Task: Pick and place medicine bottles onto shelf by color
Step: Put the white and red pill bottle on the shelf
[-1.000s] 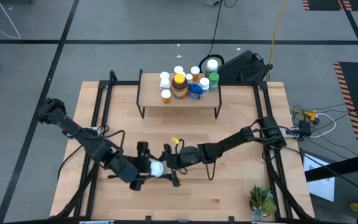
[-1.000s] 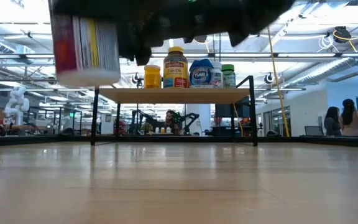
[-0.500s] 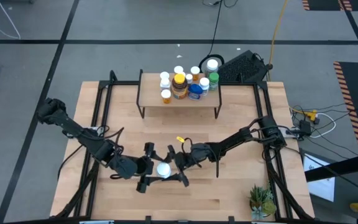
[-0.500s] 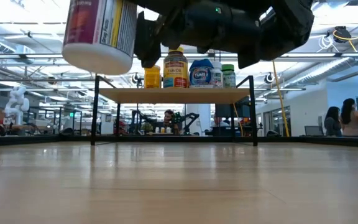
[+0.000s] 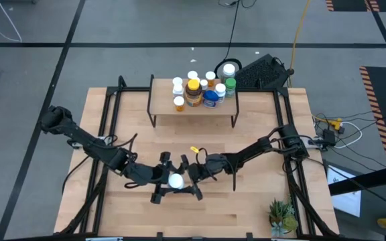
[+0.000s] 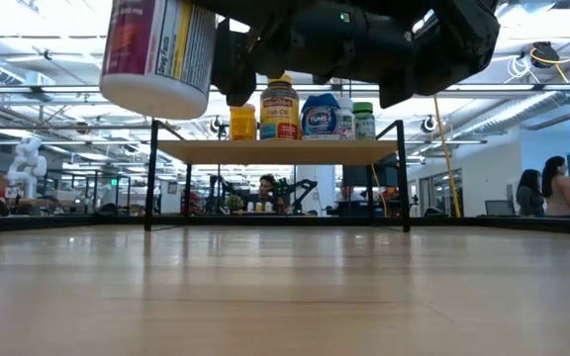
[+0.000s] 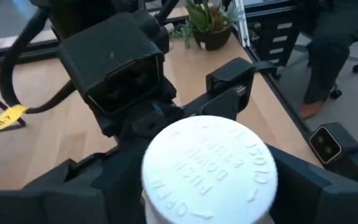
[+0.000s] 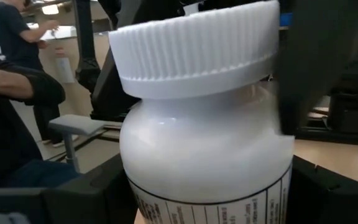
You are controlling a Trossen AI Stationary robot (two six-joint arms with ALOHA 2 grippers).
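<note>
Mid-table handover: white plastic medicine bottle with ribbed white cap (image 5: 176, 180) held upright, clear above tabletop, between both grippers. Left gripper (image 5: 165, 179) and right gripper (image 5: 188, 177) meet at bottle from opposite sides; which jaws clamp it, cannot tell. Both arms stretched toward table centre. Low light-wood shelf on black metal legs (image 5: 194, 110) well apart, already crowded with bottles. Next move, likely: one gripper releases, other carries bottle to white group.

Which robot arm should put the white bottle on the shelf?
Probably the left. The left gripper holds the white bottle up off the table. The right gripper only sits at the bottle's other side.
</note>
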